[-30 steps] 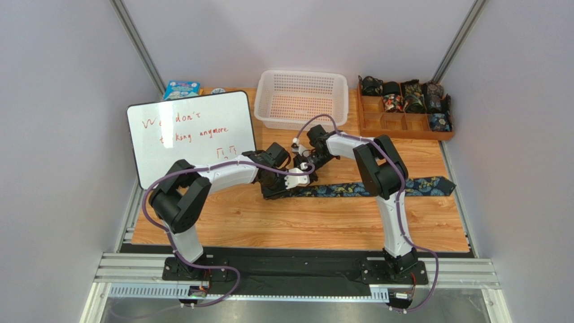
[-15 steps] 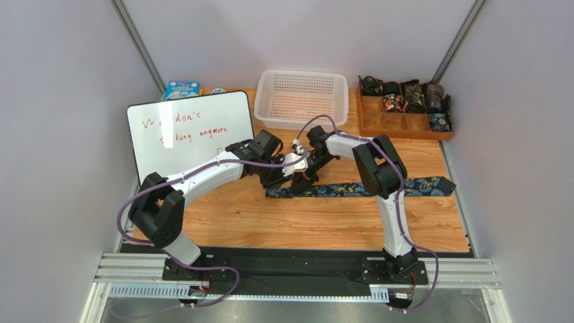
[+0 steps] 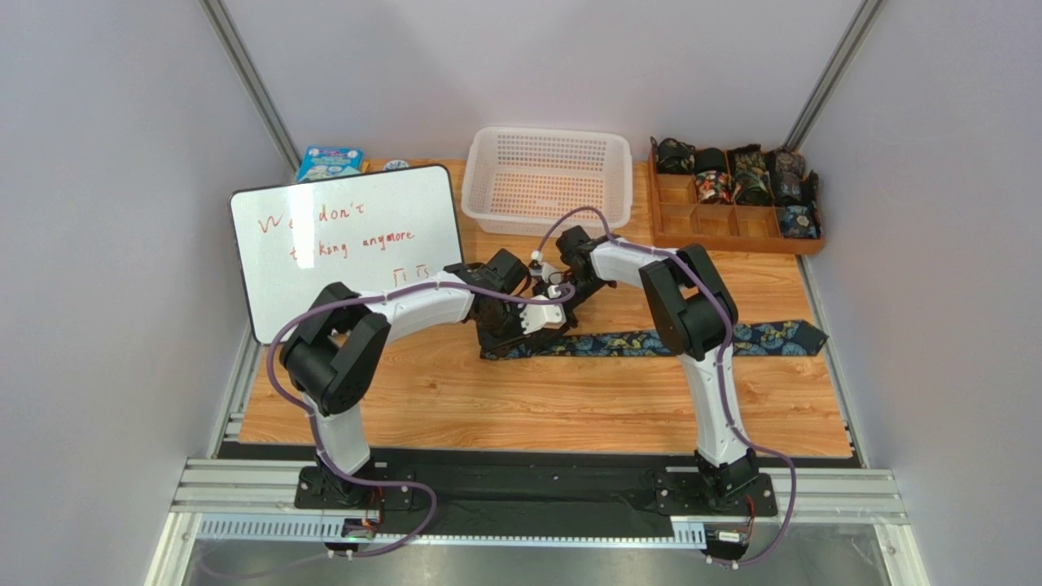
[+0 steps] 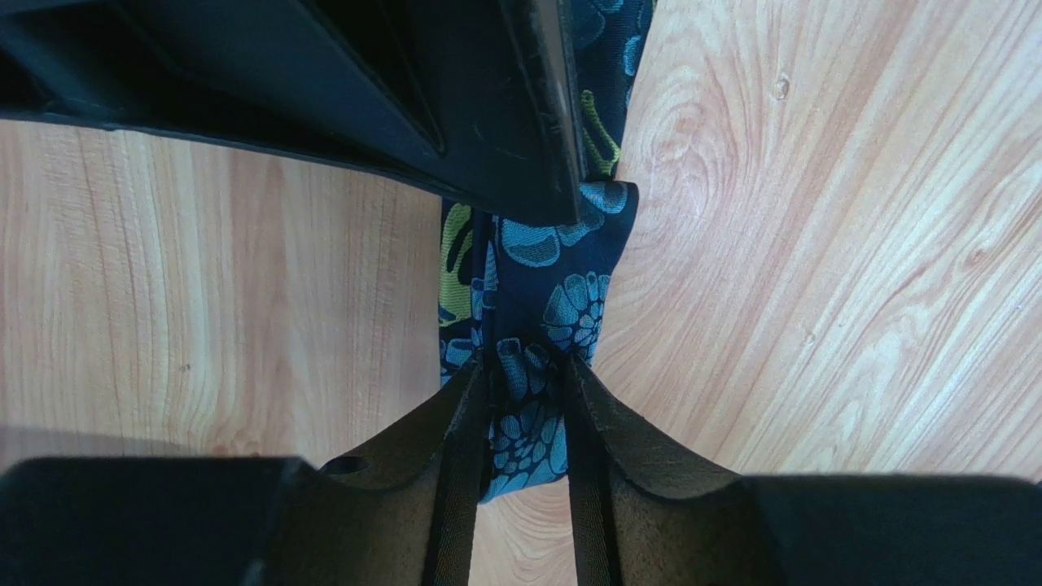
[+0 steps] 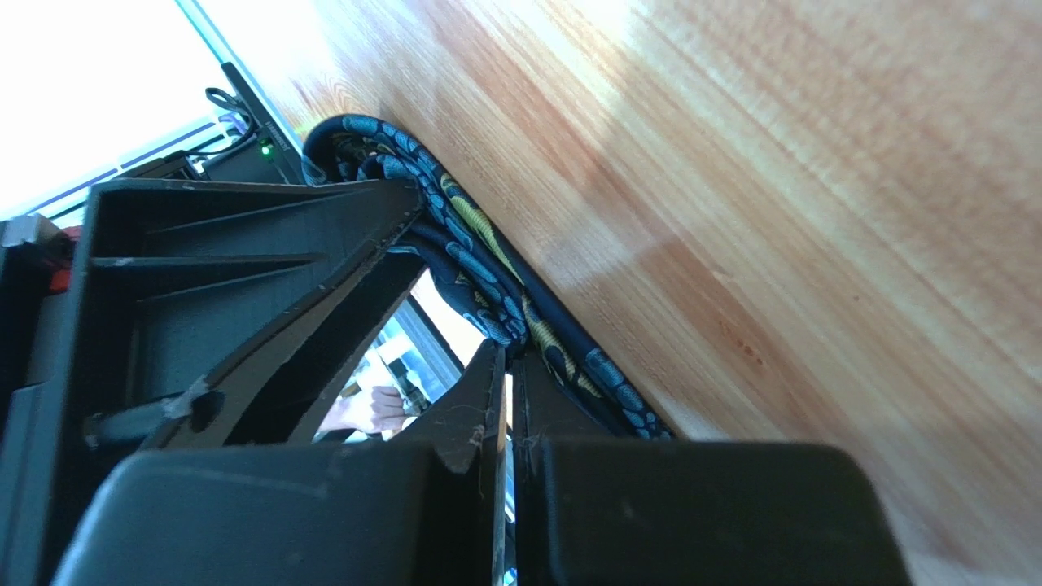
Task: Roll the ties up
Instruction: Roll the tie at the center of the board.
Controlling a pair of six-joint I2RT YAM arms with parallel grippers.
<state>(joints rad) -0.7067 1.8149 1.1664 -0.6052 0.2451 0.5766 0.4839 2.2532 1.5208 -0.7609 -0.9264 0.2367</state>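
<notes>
One tie point(image 3: 685, 342), dark with teal-blue and yellowish print, lies flat across the wooden table, its wide pointed end at the right. My left gripper point(image 3: 524, 327) is at the tie's left end. In the left wrist view my left gripper point(image 4: 526, 381) is shut on the tie point(image 4: 538, 275), with bunched fabric between the pads. My right gripper point(image 3: 557, 297) is just behind it, and its black body point(image 4: 367, 86) covers the fold. In the right wrist view my right gripper point(image 5: 508, 354) is shut on the tie, with a bit of fabric between its tips.
A whiteboard point(image 3: 343, 244) lies at the back left, with a blue box point(image 3: 328, 161) behind it. A white basket point(image 3: 550, 134) stands at the back middle. A wooden tray point(image 3: 734, 242) with several rolled ties point(image 3: 746, 177) stands at the back right.
My left arm swung its elbow out to the left, then drew back in. Its gripper sits lower on the tie's left end now. My right gripper has barely moved.
</notes>
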